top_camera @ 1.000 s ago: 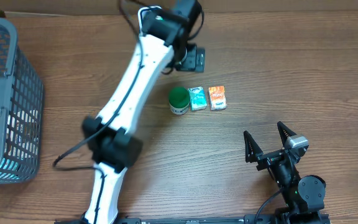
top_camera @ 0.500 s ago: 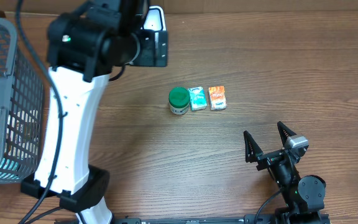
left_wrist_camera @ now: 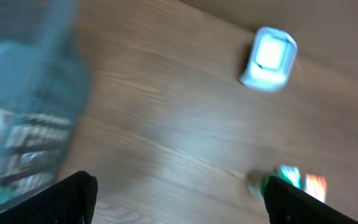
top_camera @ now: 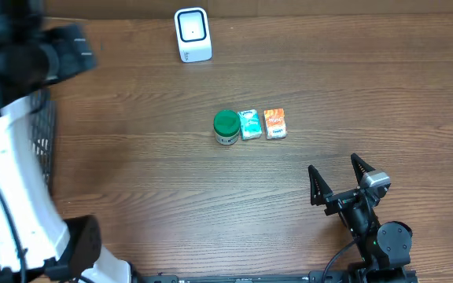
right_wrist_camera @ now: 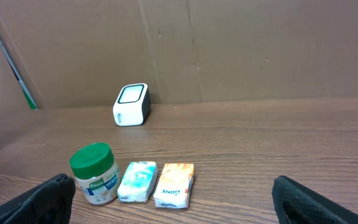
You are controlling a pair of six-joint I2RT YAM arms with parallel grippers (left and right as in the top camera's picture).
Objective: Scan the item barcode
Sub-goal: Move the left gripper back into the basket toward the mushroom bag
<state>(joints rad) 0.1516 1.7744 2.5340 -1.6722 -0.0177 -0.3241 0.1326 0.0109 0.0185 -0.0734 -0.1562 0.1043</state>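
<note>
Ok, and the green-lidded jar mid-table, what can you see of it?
The jar is small and squat, with a green lid and a white label printed in green; it looks plastic. It stands upright on the wooden table, lid on, at the left end of a row with a teal packet and an orange packet. The teal packet sits close beside it; contact is unclear. Nothing holds it.

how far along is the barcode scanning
Done: some blurred goods appear to lie in the basket. In hand: nothing; left gripper open near it, right gripper open. Left: green-lidded jar, teal packet and orange packet lined up short of the scanner.
</note>
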